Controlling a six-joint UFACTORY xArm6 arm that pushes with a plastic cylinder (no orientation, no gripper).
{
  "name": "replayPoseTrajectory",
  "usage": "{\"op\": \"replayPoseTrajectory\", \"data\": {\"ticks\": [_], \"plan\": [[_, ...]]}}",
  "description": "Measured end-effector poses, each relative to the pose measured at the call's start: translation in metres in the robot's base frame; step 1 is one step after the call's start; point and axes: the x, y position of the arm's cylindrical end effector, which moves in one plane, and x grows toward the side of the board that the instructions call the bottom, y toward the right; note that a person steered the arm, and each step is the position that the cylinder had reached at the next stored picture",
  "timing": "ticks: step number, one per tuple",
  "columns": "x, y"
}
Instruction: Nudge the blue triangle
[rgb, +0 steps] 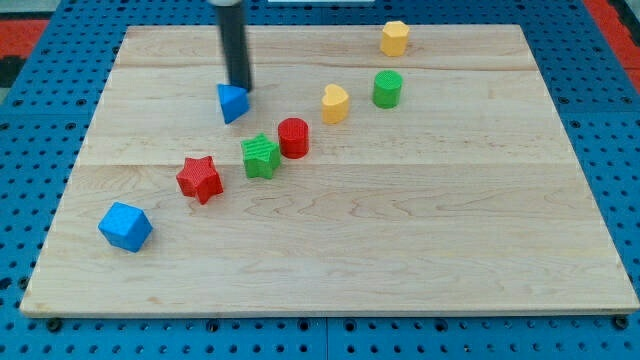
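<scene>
The blue triangle (232, 102) lies on the wooden board (400, 230) in the upper left part of the view. My tip (240, 88) stands at the triangle's top edge, touching it or nearly so, just above and slightly right of its middle. The dark rod rises from there out of the view's top.
A green star (260, 156) and a red cylinder (294, 137) sit below right of the triangle. A red star (199, 179) and a blue cube (125, 226) lie lower left. A yellow heart-like block (335, 103), a green cylinder (388, 89) and a yellow hexagonal block (395, 38) lie to the right.
</scene>
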Motion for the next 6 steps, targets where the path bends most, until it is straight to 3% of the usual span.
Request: {"op": "replayPoseTrajectory", "data": {"ticks": [1,3,4,5,6], "plan": [[0.032,-0.033],[-0.027,0.006],[0.011,0.051],[0.042,0.025],[0.025,-0.002]]}}
